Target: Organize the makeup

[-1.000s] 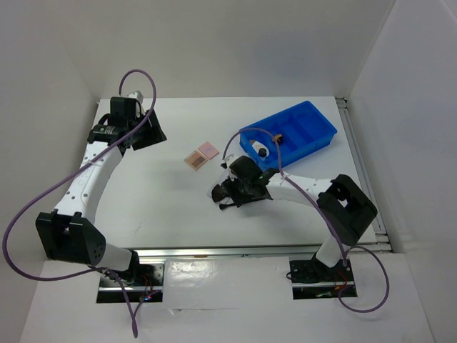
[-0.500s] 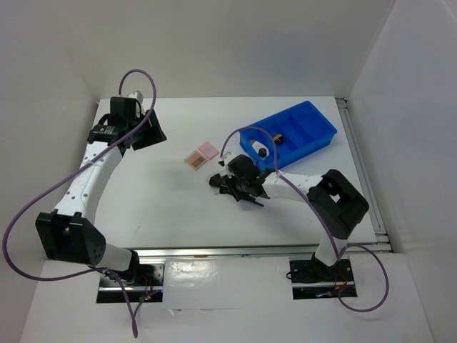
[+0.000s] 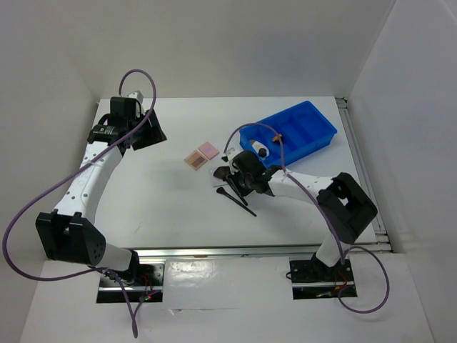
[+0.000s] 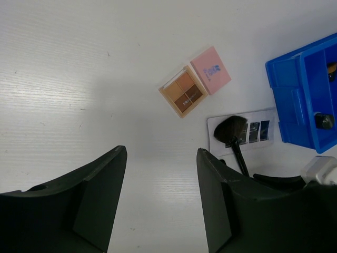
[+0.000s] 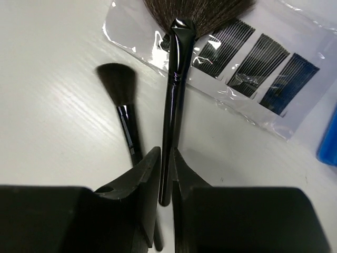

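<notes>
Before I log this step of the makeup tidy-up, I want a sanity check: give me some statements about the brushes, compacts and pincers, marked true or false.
1. The right pincer is closed on the fan brush at its handle. True.
2. The left pincer holds the pink compact. False: its jaws stand open with nothing between them, and the compact lies on the table.
3. The fan brush's bristles lie over the strip palette. True.
4. The round brush is clamped in the right pincer too. False: it lies on the table beside the fan brush, outside the jaws.
</notes>
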Robot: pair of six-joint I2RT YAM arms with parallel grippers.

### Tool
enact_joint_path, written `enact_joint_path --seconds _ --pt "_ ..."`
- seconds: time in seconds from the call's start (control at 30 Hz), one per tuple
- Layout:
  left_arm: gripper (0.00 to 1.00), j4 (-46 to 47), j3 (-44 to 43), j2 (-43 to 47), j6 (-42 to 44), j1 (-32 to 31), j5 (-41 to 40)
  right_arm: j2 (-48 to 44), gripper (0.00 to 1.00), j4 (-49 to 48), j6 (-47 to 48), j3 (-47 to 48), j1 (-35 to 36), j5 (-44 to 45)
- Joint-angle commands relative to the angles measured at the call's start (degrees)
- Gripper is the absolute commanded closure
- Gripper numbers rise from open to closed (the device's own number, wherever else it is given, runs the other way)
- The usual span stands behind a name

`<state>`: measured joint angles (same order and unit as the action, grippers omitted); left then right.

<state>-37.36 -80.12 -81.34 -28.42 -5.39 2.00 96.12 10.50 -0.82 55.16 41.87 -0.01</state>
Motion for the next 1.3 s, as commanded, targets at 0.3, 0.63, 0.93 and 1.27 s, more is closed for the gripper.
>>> enact_joint_path --seconds 0.3,0.63,0.93,1.27 --pt "0.31 1.51 0.22 1.45 0.48 0.11 0.55 2.49 0.44 2.86 -2.52 5.84 0.58 2.21" --pt "0.31 1.51 0.22 1.45 0.48 0.11 0.55 8.83 0.59 0.4 -3.57 6.37 0.58 4.32" --pt "0.31 1.51 -0.3 1.45 0.48 0.11 0.55 -5.12 0.82 6.46 -1.47 12.59 1.64 7.47" --pt "0.31 2.03 0.75 1.45 0.48 0.11 1.08 -7.88 0.83 5.15 5.73 20.78 -6.79 14.42"
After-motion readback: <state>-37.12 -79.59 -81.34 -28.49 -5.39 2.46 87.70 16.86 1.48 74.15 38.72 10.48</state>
